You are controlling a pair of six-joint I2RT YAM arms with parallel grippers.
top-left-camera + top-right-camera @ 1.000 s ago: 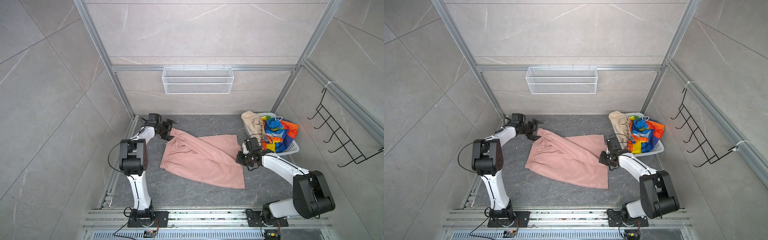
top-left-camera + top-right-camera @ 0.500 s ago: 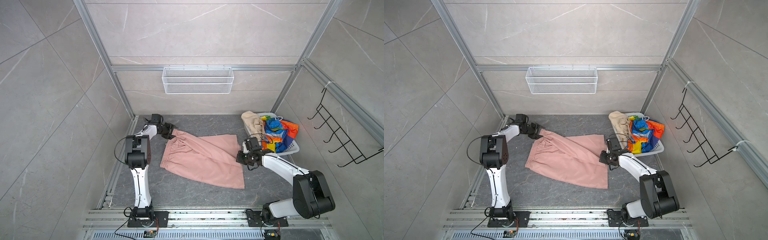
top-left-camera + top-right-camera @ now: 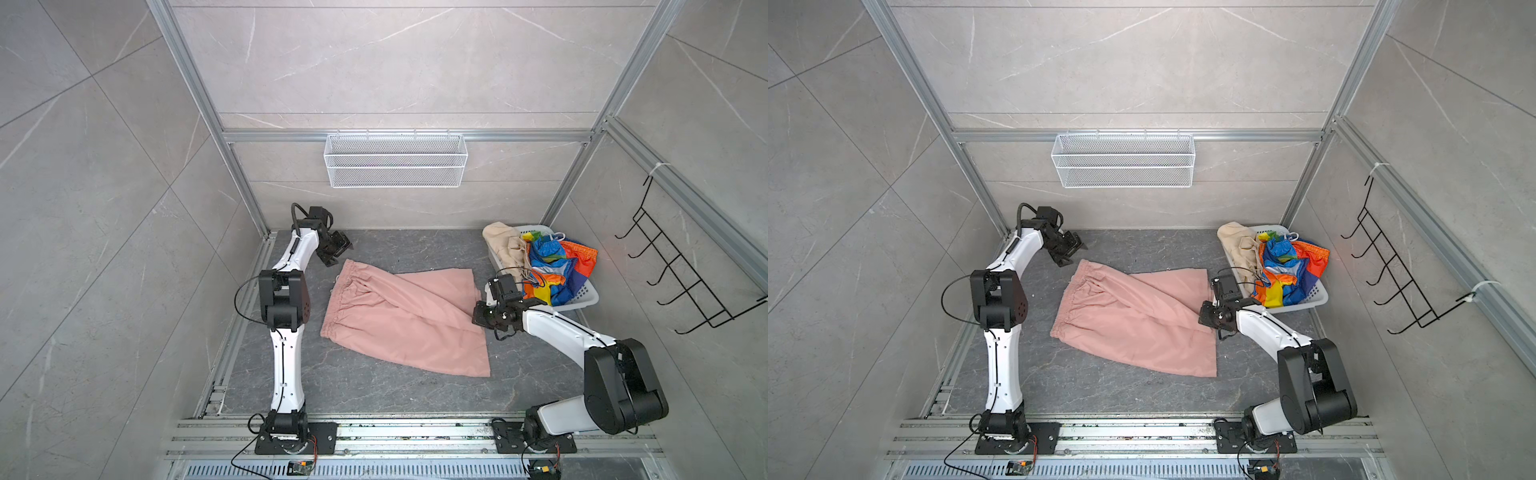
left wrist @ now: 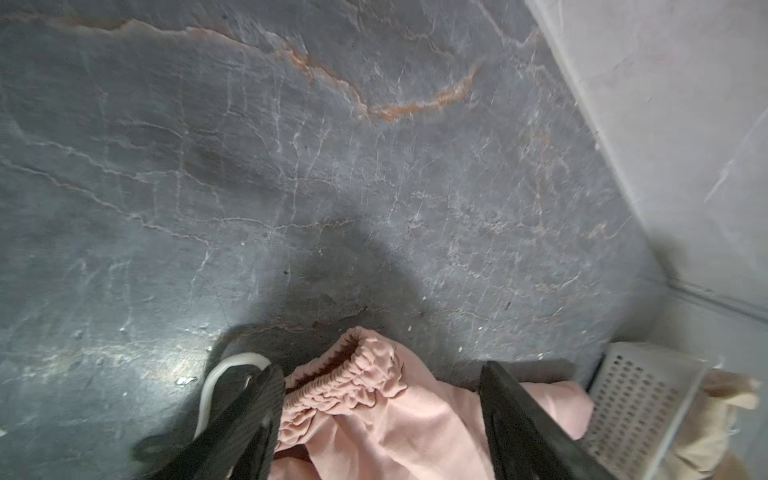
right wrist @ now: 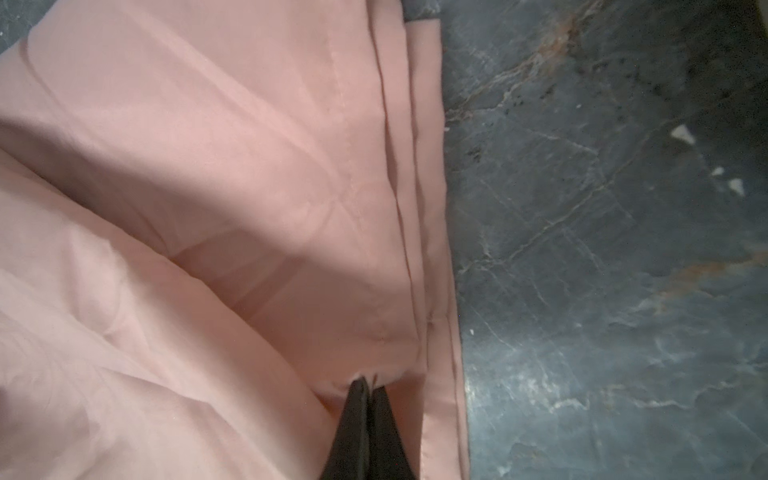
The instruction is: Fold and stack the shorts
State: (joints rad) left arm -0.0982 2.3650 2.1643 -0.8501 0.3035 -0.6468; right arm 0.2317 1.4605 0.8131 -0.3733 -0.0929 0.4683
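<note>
First fold starting: the right hand [image 5: 368, 384] pinches the pink shorts [image 3: 399, 316] by the hem [image 5: 432, 249]. The open left hand [image 4: 378, 370] must grab the waistband [image 4: 332, 382] next.

Both top views are evenly and brightly lit from above, and only short, soft shadows are thrown onto the dark floor [image 3: 374, 386]. The frame posts [image 3: 200, 104] are splayed outward toward the edges by the wide lens. Over to the left wrist view: the floor is dimly lit there, a broad soft shadow is cast at its middle, a pale glare patch is caught beside the left gripper [image 4: 379, 368], and the wall [image 4: 665, 124] is washed out. In the right wrist view the salmon-pink shorts [image 5: 208, 166] are rendered soft and crossed by a shadow band.
</note>
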